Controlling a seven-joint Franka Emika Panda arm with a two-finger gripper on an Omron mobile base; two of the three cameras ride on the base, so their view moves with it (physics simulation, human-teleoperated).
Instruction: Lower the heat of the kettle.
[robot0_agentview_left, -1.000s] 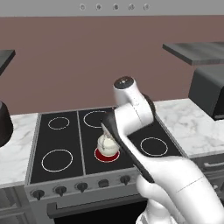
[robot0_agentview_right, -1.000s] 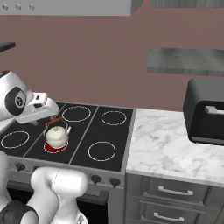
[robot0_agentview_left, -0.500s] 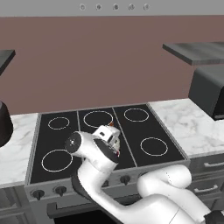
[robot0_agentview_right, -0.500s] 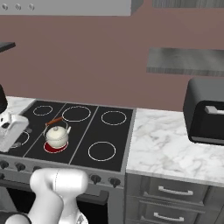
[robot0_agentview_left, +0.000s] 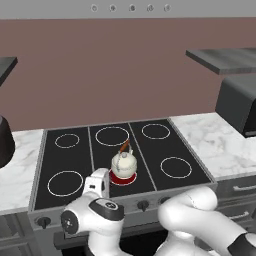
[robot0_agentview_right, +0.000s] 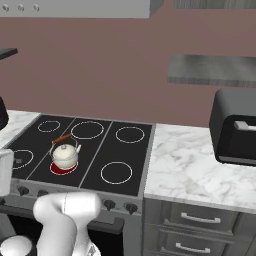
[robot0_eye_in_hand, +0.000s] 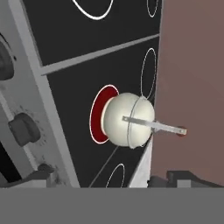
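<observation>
The kettle (robot0_agentview_left: 123, 162) is sitting upright on the glowing red burner (robot0_agentview_left: 123, 177) in the middle of the cooktop's (robot0_agentview_left: 75, 155) front row, close to the front edge, its arched handle (robot0_agentview_left: 124, 147) standing up over the lid. The five other burner rings around it are standing dark and bare, so there is open black glass on both sides and behind it up to the wall. Just below the front edge, the control knobs (robot0_agentview_right: 109, 204) are lining the grey stove panel; one dark knob (robot0_eye_in_hand: 24, 127) is showing large in the hand view, near the camera. The gripper (robot0_agentview_left: 96, 183) is hanging low at that front edge, just left of the kettle and apart from it, its jaws standing wide and holding nothing. To the right, marble counter (robot0_agentview_right: 195, 165) is lying bare up to the dark toaster (robot0_agentview_right: 235, 127) near its back right corner.
</observation>
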